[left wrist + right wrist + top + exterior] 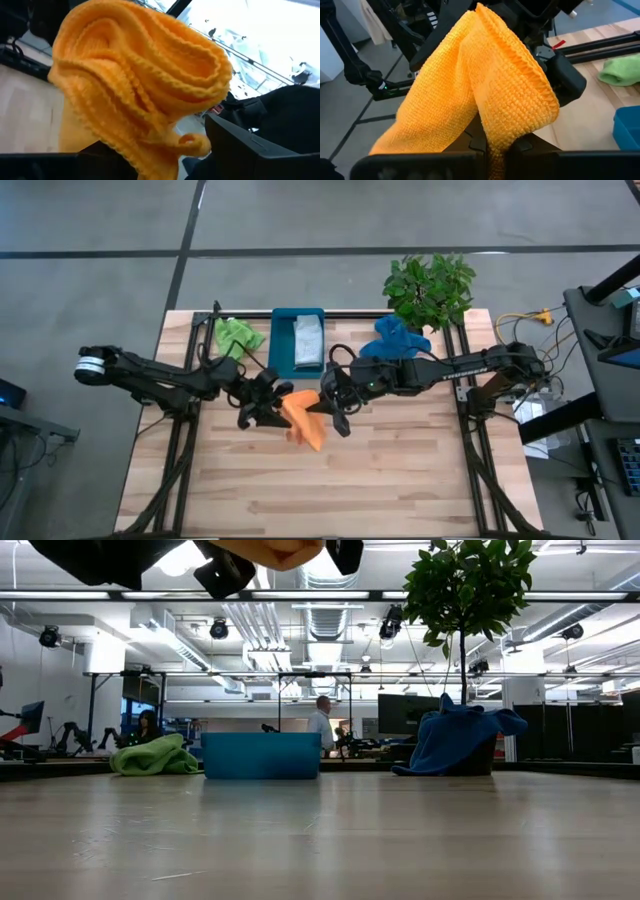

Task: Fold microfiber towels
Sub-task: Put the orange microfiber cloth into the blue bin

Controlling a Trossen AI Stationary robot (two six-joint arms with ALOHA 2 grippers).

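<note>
Above the middle of the wooden table (400,480), 1 orange towel (303,418) hangs in the air between the 2 grippers, lifted clear of the surface. The right gripper (331,408) has its jaws clenched on 1 edge of this towel; in the right wrist view the cloth comes up out of the closed fingers in a folded ridge. The left gripper (262,408) is on the other side of the same towel, with its jaws set apart and bunched cloth between them, but it does not grasp the orange towel. In the left wrist view the towel shows in several thick wavy layers.

I count 4 towels in total. The 1 lime green towel (237,336) lies crumpled near the far left corner of the table. The 1 blue towel (393,339) is heaped at the far right, just beside the 1 potted plant (430,287). The 1 grey towel (308,340) lies folded inside the 1 teal tray (283,340), which stands at the far edge between the green and the blue towel.

In the low view, 2 persons are visible in the room behind the table.
</note>
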